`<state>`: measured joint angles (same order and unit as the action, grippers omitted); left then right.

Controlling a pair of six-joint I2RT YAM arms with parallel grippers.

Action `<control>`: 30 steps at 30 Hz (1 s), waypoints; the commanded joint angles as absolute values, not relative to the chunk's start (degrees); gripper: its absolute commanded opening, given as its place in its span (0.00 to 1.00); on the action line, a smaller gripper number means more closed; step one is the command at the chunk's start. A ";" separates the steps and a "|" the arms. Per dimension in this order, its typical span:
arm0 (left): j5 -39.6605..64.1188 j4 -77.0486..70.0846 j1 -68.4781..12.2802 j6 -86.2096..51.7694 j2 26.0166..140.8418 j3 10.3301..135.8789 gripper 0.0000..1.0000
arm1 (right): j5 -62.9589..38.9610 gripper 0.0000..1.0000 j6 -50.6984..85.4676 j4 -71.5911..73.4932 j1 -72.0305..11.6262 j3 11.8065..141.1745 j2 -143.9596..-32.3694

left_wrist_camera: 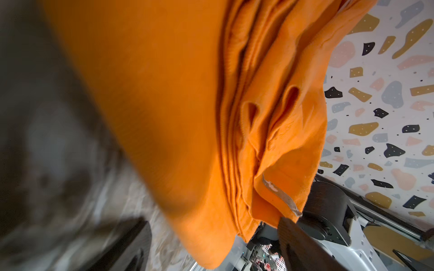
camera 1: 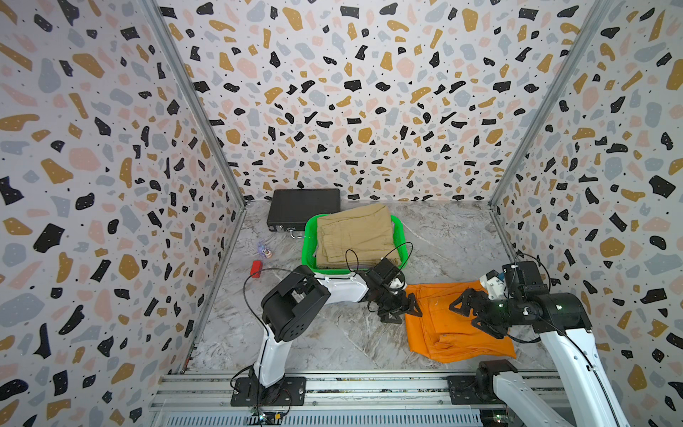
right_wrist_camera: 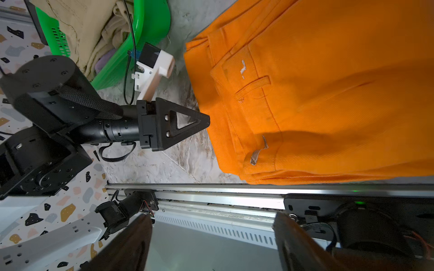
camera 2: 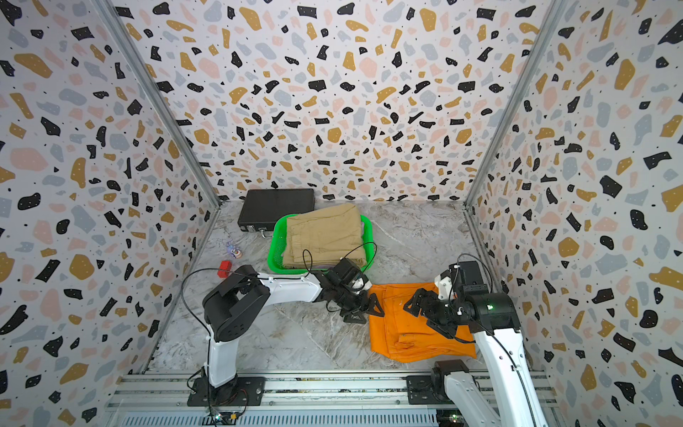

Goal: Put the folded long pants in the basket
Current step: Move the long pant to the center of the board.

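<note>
I record khaki pants [camera 1: 356, 236] folded flat atop the pile in the green mesh basket [camera 1: 308, 244], a lilac pair [right_wrist_camera: 103, 61] beneath. Orange pants [camera 1: 443, 325] lie folded on the tabletop [camera 1: 332, 332], near the basket.

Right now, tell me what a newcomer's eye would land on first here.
The bright orange folded pants stand out first, lying on the marble table at the front, with the left gripper at their edge and the right gripper over them, both open. Next comes the green basket farther back, khaki pants piled on top, beside a black case.
</note>
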<state>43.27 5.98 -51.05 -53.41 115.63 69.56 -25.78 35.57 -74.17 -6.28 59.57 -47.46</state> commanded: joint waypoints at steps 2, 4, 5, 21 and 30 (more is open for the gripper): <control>43.11 7.60 -51.45 -53.52 119.48 71.40 0.67 | -22.94 0.86 34.31 -71.69 -6.39 61.86 -49.50; 43.33 7.65 -51.66 -53.48 120.57 72.54 0.46 | -22.43 0.87 34.68 -70.32 -6.38 61.67 -49.57; 43.53 7.64 -51.67 -53.56 121.05 73.11 0.32 | -22.27 0.87 34.95 -69.70 -6.38 61.45 -49.78; 33.43 32.73 -47.22 -32.66 103.45 64.23 0.00 | -19.48 0.87 31.00 -64.56 -6.41 56.55 -54.66; 25.92 45.17 -41.34 -25.63 91.31 56.67 0.00 | -19.10 0.89 31.91 -57.50 -6.42 48.60 -59.13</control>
